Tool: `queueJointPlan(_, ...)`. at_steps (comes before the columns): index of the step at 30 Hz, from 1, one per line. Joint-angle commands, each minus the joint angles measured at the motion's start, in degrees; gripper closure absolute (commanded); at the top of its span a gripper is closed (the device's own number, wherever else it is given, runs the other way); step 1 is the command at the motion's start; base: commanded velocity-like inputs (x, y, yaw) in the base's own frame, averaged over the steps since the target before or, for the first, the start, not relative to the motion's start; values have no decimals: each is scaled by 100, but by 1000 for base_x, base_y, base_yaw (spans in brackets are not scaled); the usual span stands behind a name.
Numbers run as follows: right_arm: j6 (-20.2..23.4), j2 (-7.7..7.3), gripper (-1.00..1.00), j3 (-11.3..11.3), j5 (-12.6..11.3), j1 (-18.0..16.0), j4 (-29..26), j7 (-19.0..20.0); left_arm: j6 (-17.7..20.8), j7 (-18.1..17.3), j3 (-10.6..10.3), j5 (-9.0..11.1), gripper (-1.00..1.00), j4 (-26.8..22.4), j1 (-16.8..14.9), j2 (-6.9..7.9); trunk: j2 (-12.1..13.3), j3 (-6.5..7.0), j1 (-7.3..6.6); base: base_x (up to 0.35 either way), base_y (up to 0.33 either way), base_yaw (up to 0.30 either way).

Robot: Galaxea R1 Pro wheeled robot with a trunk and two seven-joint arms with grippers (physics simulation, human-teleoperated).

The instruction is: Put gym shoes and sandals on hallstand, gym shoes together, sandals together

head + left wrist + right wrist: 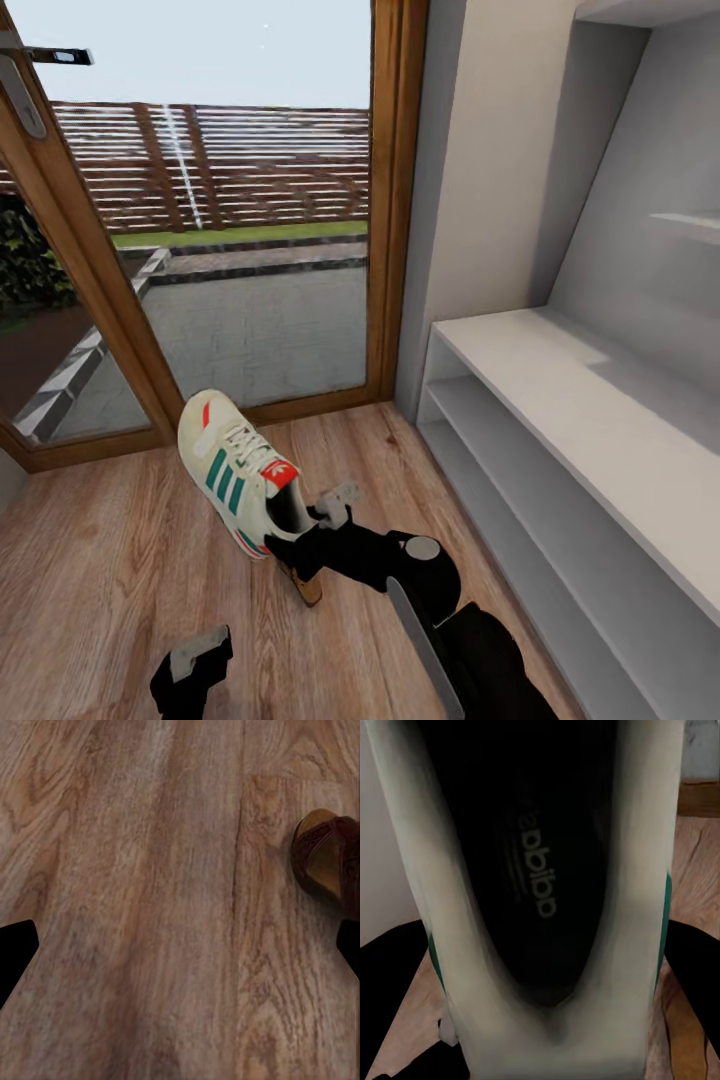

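Observation:
One cream-white gym shoe with green stripes points its toe toward the glass door. My right gripper is shut on its heel collar; the right wrist view looks into the shoe's dark inside, with a black finger on each side. A brown sandal peeks out from under my right wrist on the corridor floor. The sandal also shows in the left wrist view, beside my left gripper, which hangs open over bare planks. In the head view the left gripper is low at the left. The pale hallstand stands to the right.
A wood-framed glass door closes the corridor ahead, with paving and a fence behind it. A pale wall meets the hallstand's end. The hallstand's bench top and its two low shelves hold nothing.

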Motion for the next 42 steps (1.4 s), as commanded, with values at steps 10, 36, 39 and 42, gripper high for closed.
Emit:
queueJointPlan(10,325,1,100,-23,-1464,-731,-14,-31,-25,163,21,-8,-100,-76,24,-245,-2,-5,-1,0,0,0)
queueJointPlan(36,340,1,100,-62,-1625,-803,17,698,-84,174,37,-2,-100,-72,31,-354,-2,-5,-1,76,-35,0)
queueJointPlan(39,341,1,100,-63,-1626,-803,17,698,-84,175,37,-2,-100,-73,30,-356,-2,-5,-1,299,-175,0)
queueJointPlan(42,341,1,100,-63,-1626,-803,17,699,-84,175,36,-2,-100,-74,29,-363,-2,-5,-1,235,-140,0)
